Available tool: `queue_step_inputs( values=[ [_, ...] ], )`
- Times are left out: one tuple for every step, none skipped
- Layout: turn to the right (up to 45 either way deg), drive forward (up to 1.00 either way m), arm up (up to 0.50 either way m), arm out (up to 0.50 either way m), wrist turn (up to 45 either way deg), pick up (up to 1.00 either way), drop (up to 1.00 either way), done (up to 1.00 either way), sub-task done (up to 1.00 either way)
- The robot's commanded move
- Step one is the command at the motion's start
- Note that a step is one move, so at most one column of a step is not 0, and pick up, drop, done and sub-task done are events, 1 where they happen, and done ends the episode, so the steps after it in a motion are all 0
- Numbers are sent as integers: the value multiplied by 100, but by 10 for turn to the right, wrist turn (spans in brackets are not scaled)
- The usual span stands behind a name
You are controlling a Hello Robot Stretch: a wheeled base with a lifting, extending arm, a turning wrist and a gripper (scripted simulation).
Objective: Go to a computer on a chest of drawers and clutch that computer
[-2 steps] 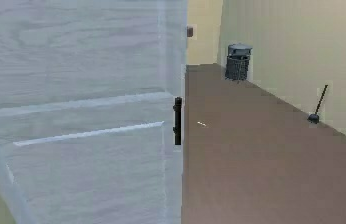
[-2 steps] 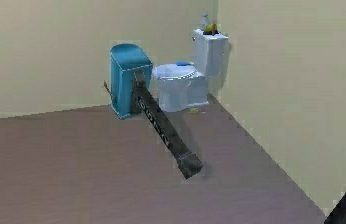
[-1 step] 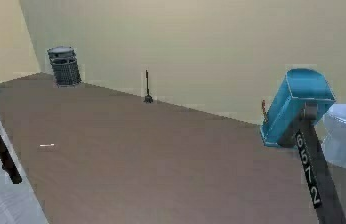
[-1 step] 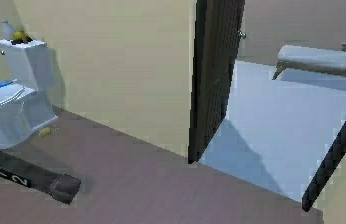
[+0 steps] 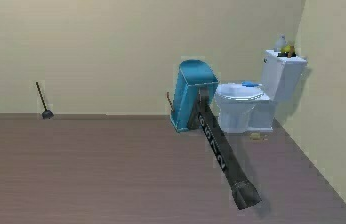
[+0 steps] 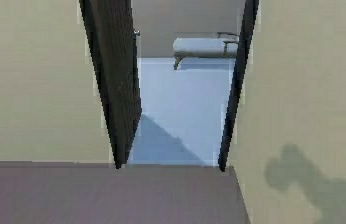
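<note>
Starting with the gripper: whether it is grasping anything or hanging released cannot be told at this moment, and where the computer and its chest of drawers are standing cannot be told either.

In the forward view, the camera is looking across a brownish floor (image 5: pixel 81 170) into the corner of a bathroom. A long dark bat-like thing (image 5: pixel 224 158) is lying on that floor, running from the middle of the picture down toward the bottom right. Its far end is reaching up to a blue bin (image 5: pixel 195 85), which is leaning at a tilt. Just beside the bin, on its right, a white toilet (image 5: pixel 243 98) is sitting against the cream wall, with its tank (image 5: pixel 282 72) carrying a small yellow and dark item (image 5: pixel 284 47) on top. Well apart on the left, a dark plunger-like tool (image 5: pixel 44 104) is standing at the foot of the wall.

In the arm side view, a dark door (image 6: pixel 116 80) is standing open inward between two cream walls (image 6: pixel 31 90). Through the opening a pale blue floor (image 6: pixel 181 100) is stretching away, and at its far end a light grey bench (image 6: pixel 203 47) is sitting.
</note>
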Motion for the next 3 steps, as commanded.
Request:
queue_step_inputs(
  values=[
    [0, 5, 0, 0, 0, 0, 0, 0, 0],
    [-330, 0, 0, 0, 0, 0, 0, 0, 0],
    [0, 100, 0, 0, 0, 0, 0, 0, 0]
  ],
)
